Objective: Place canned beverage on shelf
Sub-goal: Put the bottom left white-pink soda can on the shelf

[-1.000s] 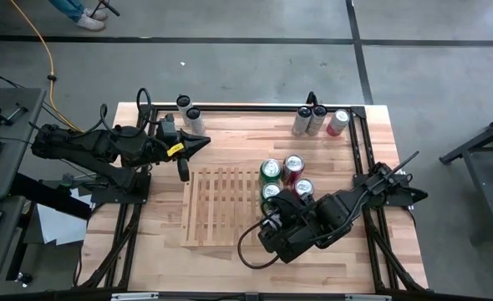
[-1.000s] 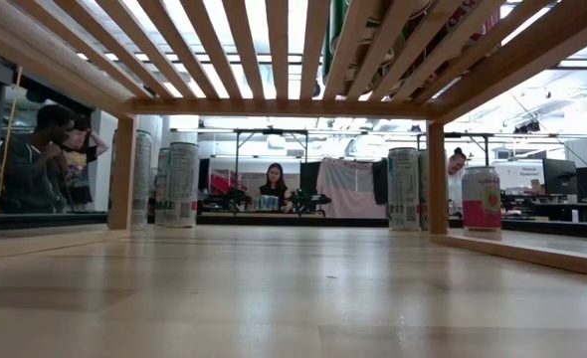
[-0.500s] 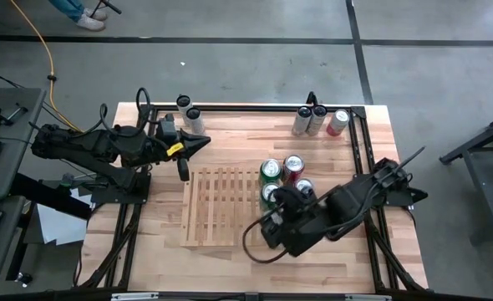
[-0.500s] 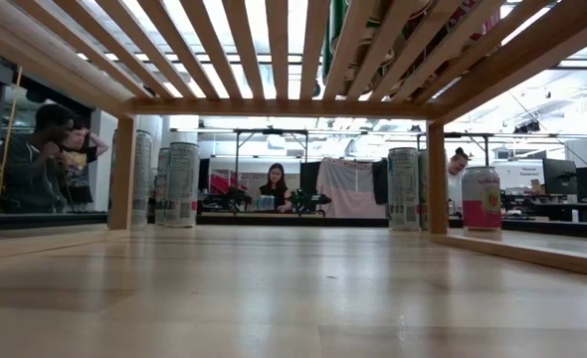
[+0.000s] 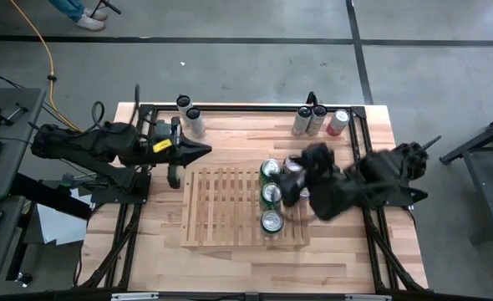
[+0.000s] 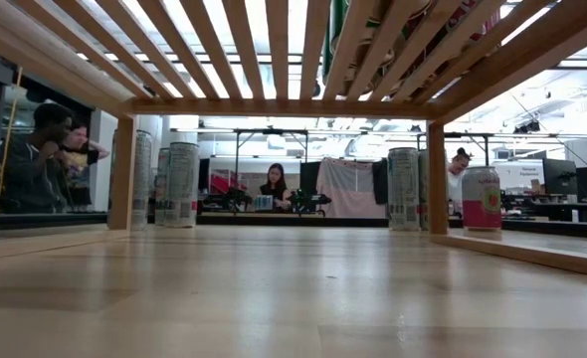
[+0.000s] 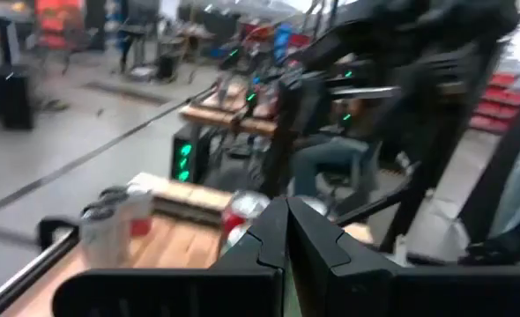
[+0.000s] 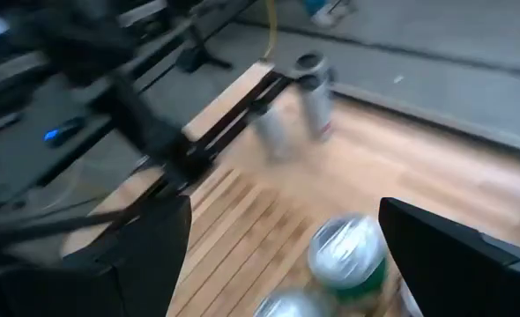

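Note:
The slatted wooden shelf stands in the middle of the table. Three green cans stand upright in a row on its right part. A red can beside them is partly hidden by my right arm. My right gripper is open and empty above the shelf's right side. In the right wrist view its fingers stand wide apart over a green can. My left gripper is shut and empty near the shelf's far left corner.
Two tall cans stand at the table's far left. Two more tall cans and a pink can stand at the far right. A black frame runs along the table's edges. People sit beyond the table.
My right gripper has let go of a green can, which now stands upright on the shelf's near right part. It has drawn back fast, up and toward the table's far right. The other cans have kept still.

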